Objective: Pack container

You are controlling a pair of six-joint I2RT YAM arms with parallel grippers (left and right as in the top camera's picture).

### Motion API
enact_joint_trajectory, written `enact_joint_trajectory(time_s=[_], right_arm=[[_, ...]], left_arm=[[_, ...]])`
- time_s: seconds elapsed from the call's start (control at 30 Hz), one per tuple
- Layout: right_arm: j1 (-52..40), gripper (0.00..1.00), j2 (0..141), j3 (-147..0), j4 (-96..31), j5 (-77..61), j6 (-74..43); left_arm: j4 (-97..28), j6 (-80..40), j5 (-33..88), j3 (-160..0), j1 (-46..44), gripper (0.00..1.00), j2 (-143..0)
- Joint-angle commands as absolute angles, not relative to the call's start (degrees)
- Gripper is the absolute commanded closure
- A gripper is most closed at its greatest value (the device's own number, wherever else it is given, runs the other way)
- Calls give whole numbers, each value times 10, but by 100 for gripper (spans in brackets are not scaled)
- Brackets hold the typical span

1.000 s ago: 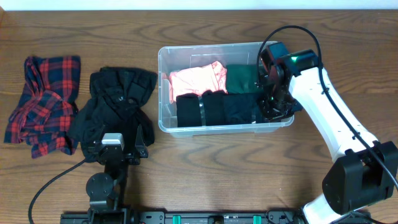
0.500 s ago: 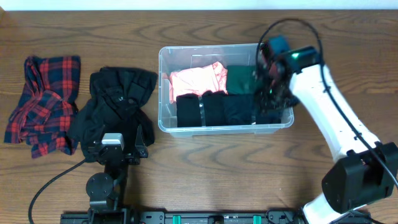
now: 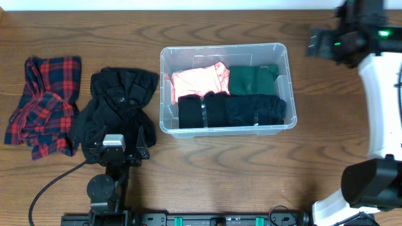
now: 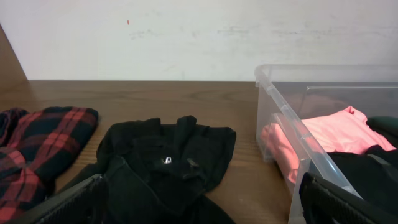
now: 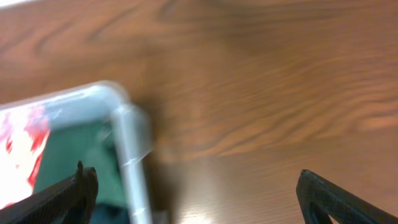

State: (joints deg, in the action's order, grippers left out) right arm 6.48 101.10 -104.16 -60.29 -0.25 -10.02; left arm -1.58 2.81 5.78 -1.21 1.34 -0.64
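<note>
Right gripper (image 5: pixel 198 198): we find jaws wide, empty, hanging beyond the container (image 3: pixel 220 47) corner, likely to stay clear of packed folds (image 3: pixel 229 110) | left gripper (image 4: pixel 205 202): spread, empty, facing black garment (image 3: pixel 119 103) and plaid shirt (image 3: pixel 44 103), which we judge await packing | container: just right of black garment.

Looks like robot lab / test bench setup. Wood-grain table (image 3: pixel 220 169) meets bare white wall (image 4: pixel 186 37). Two arms mounted at front edge: black base (image 3: pixel 103 188) on left, white arm (image 3: pixel 377 94) on right. Mounting rail (image 3: pixel 207 220) with green bits runs between them, and loose black cable (image 3: pixel 39 193) trails over tabletop. Plaid shirt (image 3: pixel 44 107), black garment (image 3: pixel 119 103) and clear bin (image 3: pixel 226 130) of folded clothes laid out like test props.
</note>
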Motion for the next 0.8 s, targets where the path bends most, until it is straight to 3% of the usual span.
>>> enact_joint_trajectory(time_s=[0.0, 0.23, 0.5, 0.6, 0.77], right_arm=[[114, 1, 1009, -1049, -592, 3, -124], [190, 1, 1009, -1049, -592, 2, -124], [214, 1, 1009, -1049, -594, 2, -124], [214, 1, 1009, -1049, -594, 2, -124], [214, 1, 1009, -1049, -594, 2, -124]], left_arm=[[-35, 27, 67, -2, 15, 2, -6], [-35, 27, 67, -2, 15, 2, -6], [-9, 28, 65, -2, 16, 2, -6], [20, -73, 90, -28, 16, 2, -7], [-100, -68, 40, -160, 16, 2, -70]])
